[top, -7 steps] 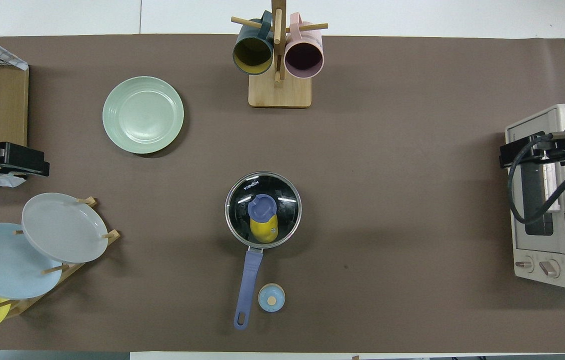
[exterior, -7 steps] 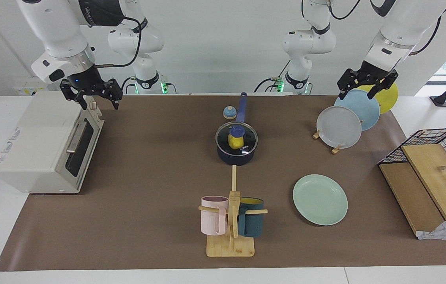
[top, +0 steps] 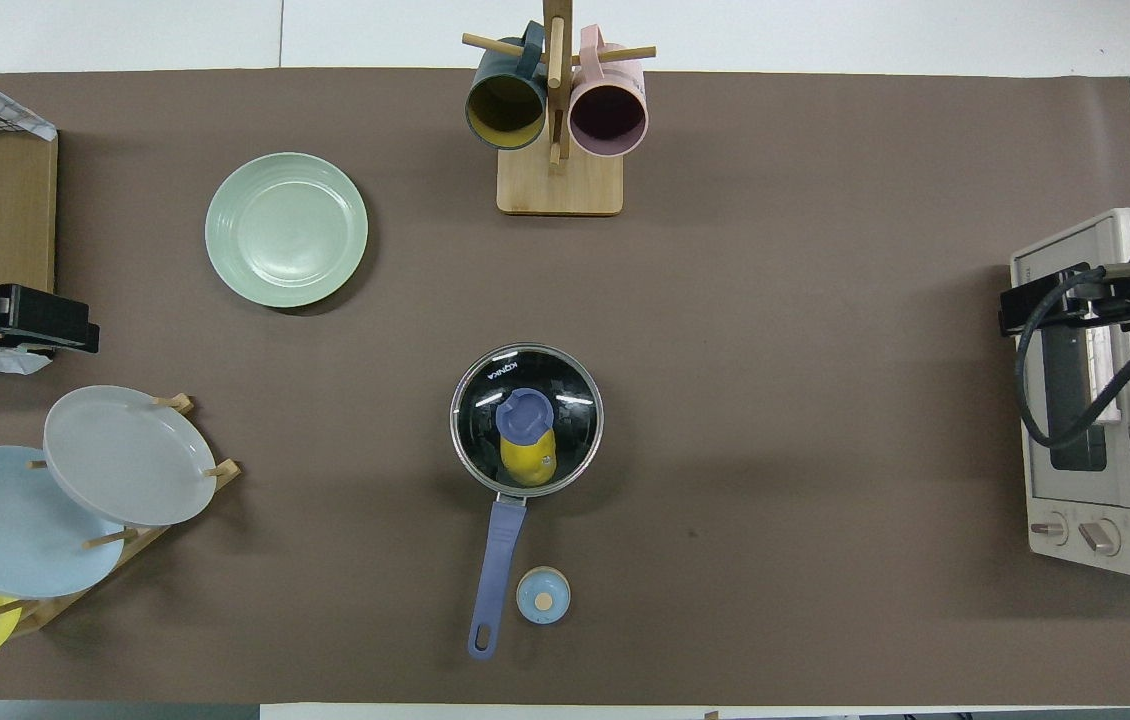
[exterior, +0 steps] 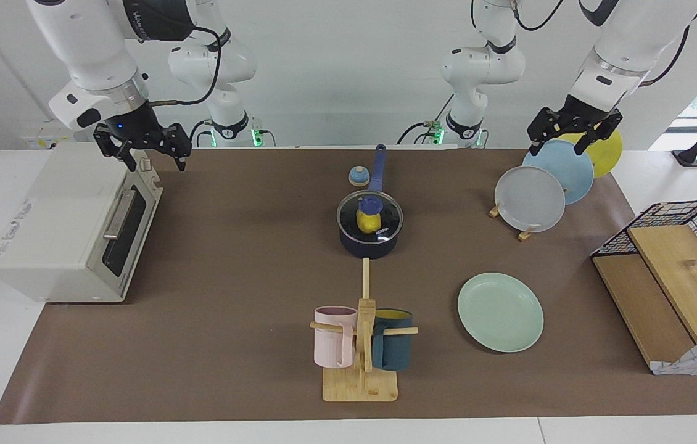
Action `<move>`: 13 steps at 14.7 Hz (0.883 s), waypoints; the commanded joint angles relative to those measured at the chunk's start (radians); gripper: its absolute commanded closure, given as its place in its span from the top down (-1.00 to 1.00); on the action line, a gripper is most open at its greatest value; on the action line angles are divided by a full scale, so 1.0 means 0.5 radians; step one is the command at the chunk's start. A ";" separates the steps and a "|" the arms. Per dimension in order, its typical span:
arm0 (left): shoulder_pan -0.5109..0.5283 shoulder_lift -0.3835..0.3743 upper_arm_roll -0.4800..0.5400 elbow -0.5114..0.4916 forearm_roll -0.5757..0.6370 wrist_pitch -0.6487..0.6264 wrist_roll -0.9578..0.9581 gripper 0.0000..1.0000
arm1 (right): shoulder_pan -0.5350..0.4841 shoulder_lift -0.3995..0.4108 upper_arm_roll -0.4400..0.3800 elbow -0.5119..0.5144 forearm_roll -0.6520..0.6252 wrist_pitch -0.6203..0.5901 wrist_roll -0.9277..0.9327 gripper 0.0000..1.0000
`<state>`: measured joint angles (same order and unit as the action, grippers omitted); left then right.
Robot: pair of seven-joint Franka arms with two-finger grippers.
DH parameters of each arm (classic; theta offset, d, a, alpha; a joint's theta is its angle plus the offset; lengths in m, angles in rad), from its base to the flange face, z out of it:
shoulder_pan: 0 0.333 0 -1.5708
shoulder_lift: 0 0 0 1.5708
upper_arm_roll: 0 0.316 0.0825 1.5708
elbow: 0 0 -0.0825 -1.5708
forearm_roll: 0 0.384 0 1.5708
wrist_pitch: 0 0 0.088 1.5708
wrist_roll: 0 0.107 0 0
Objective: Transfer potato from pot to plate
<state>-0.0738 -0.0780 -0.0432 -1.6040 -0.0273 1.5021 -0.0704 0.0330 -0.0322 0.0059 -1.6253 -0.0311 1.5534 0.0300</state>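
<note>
At the right arm's end of the counter the toaster oven [exterior: 71, 225] sits, the right gripper [exterior: 144, 150] spread open over its top. Mid-counter, the pot [exterior: 370, 231] holds the potato [exterior: 365, 222] under a glass lid [exterior: 385, 213]. Toward the left arm's end lies the plate [exterior: 500, 312]. Over the plate rack [exterior: 524, 233] the left gripper [exterior: 572, 134] hangs open.

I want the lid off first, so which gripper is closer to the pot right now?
Left, narrowly. The left gripper hangs over the plate rack, toward the left arm's end from the pot. The right gripper hangs over the toaster oven, slightly farther off.
</note>
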 commanded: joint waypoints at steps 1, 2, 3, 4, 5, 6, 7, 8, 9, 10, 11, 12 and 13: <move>-0.021 -0.056 0.010 -0.056 0.030 0.005 -0.019 1.00 | -0.029 0.003 0.016 0.017 0.035 -0.039 -0.048 1.00; -0.021 -0.056 0.010 -0.053 0.030 0.008 -0.022 1.00 | -0.029 0.000 0.016 0.017 0.035 -0.042 -0.045 1.00; -0.021 -0.056 0.013 -0.056 0.030 0.005 -0.022 1.00 | -0.029 -0.006 0.013 0.008 0.035 -0.042 -0.048 1.00; -0.021 -0.056 0.013 -0.053 0.030 -0.004 -0.022 1.00 | -0.029 -0.006 0.013 0.005 0.035 -0.039 -0.045 1.00; -0.021 -0.056 0.013 -0.053 0.030 -0.007 -0.022 1.00 | -0.029 -0.009 0.016 -0.001 0.035 -0.036 -0.039 1.00; -0.021 -0.056 0.013 -0.053 0.030 -0.007 -0.022 1.00 | -0.032 -0.009 0.016 -0.008 0.035 -0.030 -0.045 1.00; -0.021 -0.056 0.013 -0.053 0.030 -0.004 -0.022 1.00 | -0.017 -0.015 0.016 -0.026 0.038 -0.024 -0.048 1.00; -0.021 -0.056 0.013 -0.053 0.030 -0.007 -0.022 1.00 | -0.005 -0.018 0.022 -0.035 0.035 -0.005 -0.063 1.00; -0.024 -0.056 0.013 -0.053 0.030 -0.004 -0.022 1.00 | -0.005 0.003 0.037 -0.011 0.041 0.013 -0.054 1.00; -0.024 -0.056 0.013 -0.053 0.030 -0.004 -0.022 1.00 | 0.026 0.003 0.046 -0.002 0.019 0.056 -0.051 1.00; -0.024 -0.056 0.013 -0.053 0.030 -0.004 -0.022 1.00 | 0.096 0.009 0.046 0.005 0.013 0.050 -0.042 1.00; -0.024 -0.056 0.010 -0.053 0.030 -0.004 -0.025 1.00 | 0.142 0.012 0.046 0.041 0.004 0.041 -0.020 1.00; -0.024 -0.056 0.010 -0.053 0.030 -0.004 -0.025 1.00 | 0.222 0.085 0.046 0.133 0.007 -0.002 0.047 1.00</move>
<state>-0.0738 -0.0780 -0.0432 -1.6040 -0.0273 1.5021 -0.0704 0.0934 -0.0296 0.0267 -1.6204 -0.0293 1.5711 0.0309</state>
